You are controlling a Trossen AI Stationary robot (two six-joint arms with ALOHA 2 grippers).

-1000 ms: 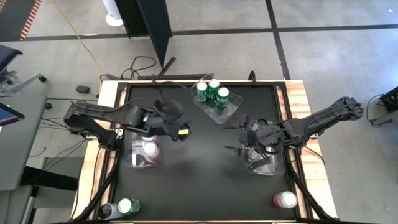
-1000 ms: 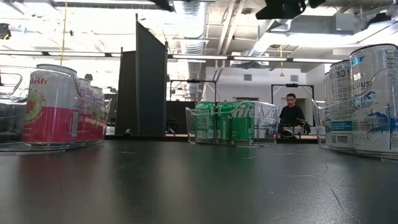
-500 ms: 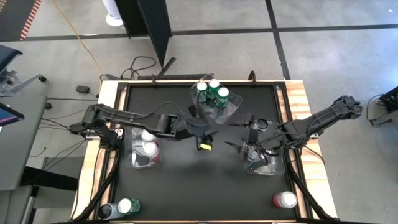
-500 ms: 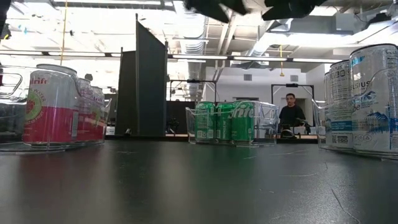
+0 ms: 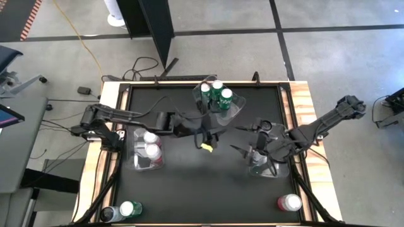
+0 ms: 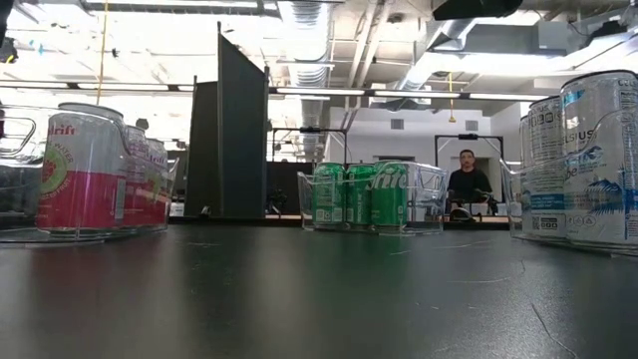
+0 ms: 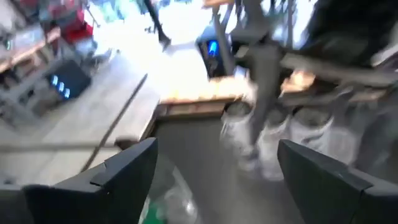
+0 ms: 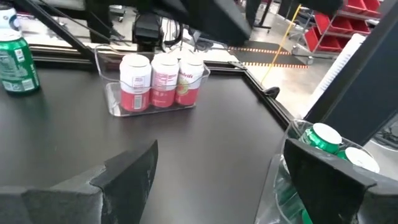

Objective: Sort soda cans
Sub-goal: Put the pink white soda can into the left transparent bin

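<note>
Soda cans stand upright in three clear bins: green ones (image 5: 218, 96) by the far edge, pink ones (image 5: 147, 150) on the left, silver-grey ones (image 5: 265, 161) on the right. Three loose cans stand on the table: a green one (image 5: 130, 207) and a dark one (image 5: 108, 214) at the near left corner, and a pink one (image 5: 289, 202) at the near right. My left gripper (image 5: 208, 140) hangs open and empty over the table's middle, just near-side of the green bin. My right gripper (image 8: 221, 152) is open and empty beside the silver bin.
The low view shows the green cans (image 6: 359, 194) straight ahead, the pink bin (image 6: 85, 170) at left and the silver cans (image 6: 583, 160) at right. A person sits in the room behind. Bare black tabletop (image 5: 202, 189) lies between the bins toward the near edge.
My left arm has stretched from above the pink bin toward the table's right, bringing its gripper to the middle near the green bin, where it has stayed for the last half second. My right gripper has drifted slightly toward the near edge.
</note>
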